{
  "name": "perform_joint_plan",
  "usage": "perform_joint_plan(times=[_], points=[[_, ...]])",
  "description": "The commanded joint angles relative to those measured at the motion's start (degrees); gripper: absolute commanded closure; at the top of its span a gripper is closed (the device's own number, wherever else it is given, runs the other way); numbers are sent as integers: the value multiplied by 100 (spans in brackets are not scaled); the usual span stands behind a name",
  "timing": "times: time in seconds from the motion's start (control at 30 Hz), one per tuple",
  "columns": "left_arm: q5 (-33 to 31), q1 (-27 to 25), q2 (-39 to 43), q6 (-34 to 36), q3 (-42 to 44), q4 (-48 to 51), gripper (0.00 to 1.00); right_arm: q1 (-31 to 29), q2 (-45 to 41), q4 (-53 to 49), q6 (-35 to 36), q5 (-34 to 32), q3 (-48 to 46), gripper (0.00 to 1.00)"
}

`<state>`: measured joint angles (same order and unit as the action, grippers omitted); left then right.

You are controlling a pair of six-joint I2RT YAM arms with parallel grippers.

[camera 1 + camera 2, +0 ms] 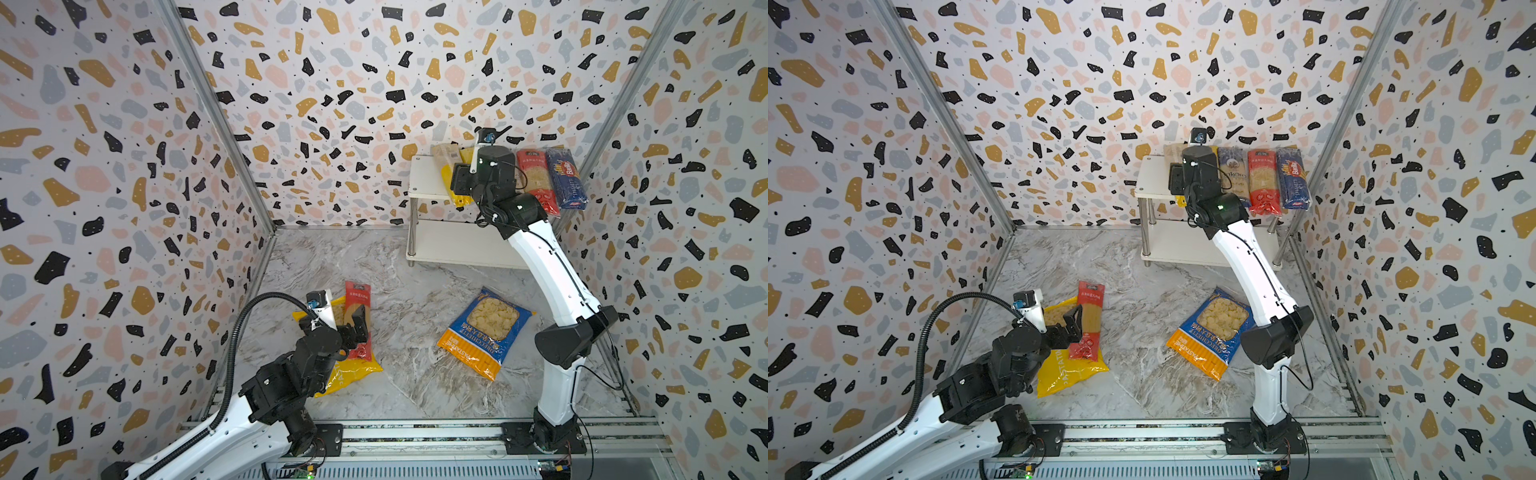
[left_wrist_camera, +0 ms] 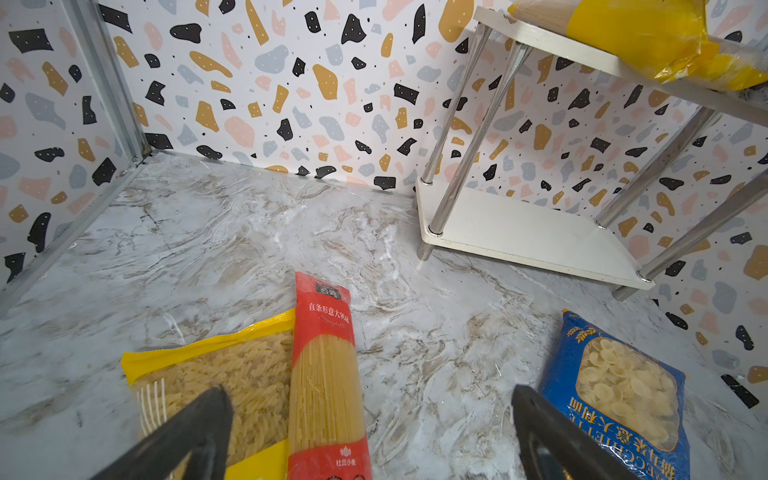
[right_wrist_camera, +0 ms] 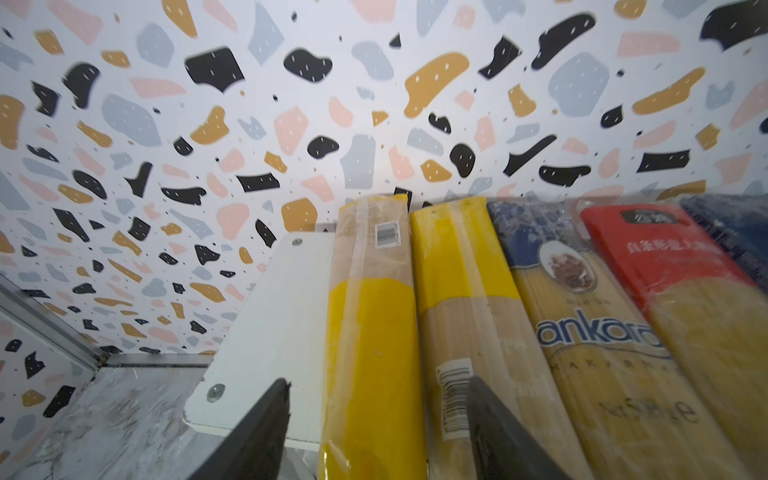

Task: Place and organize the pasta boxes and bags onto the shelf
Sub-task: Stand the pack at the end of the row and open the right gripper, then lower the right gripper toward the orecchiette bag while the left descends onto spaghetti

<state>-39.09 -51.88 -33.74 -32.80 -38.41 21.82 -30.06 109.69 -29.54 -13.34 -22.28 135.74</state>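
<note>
On the marble floor a red spaghetti pack (image 2: 324,374) lies partly over a wide yellow bag (image 2: 232,365). My left gripper (image 2: 368,395) hangs open just above them, its jaws wide apart and gripping nothing. A blue-orange bag (image 1: 486,332) lies further right on the floor. The white shelf (image 1: 424,178) carries several long packs side by side on its top board. My right gripper (image 3: 378,382) is open over the leftmost yellow pack (image 3: 370,324), one jaw above the bare board and the other above the second yellow pack (image 3: 461,282).
Beside the yellow packs lie a blue-grey pack (image 3: 582,332), a red one (image 3: 685,282) and a dark-blue one (image 1: 567,178). The shelf's lower board (image 2: 519,232) is bare. Patterned walls close in on three sides, and a rail (image 1: 415,432) runs along the front.
</note>
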Motion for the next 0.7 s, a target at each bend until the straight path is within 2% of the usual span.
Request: perform_joint_plan(times=[0.0,0.17,0.3,0.5,0.57,0.6,0.67], points=[[-90,9,92,-88,-56,-73,1,-207,-494,263,137,-28,-91,31],[-26,8,74,-280,86,-49,0,-659,-1229,508,331,-191,-1027,29],[57,7,108,-461,242,-13,0,-1079,-2241,1128,354,-268,-2795,28],[99,9,164,-680,348,100,1,-1451,-3625,1527,-141,-182,-5333,25],[136,3,149,-760,378,174,0,-1590,-4033,1608,-350,-41,-6040,18],[163,4,136,-800,407,227,1,-1677,-4208,1627,-421,-5,-6376,2],[189,3,129,-896,500,301,1,-1857,-4459,1531,-599,-84,-6847,1]])
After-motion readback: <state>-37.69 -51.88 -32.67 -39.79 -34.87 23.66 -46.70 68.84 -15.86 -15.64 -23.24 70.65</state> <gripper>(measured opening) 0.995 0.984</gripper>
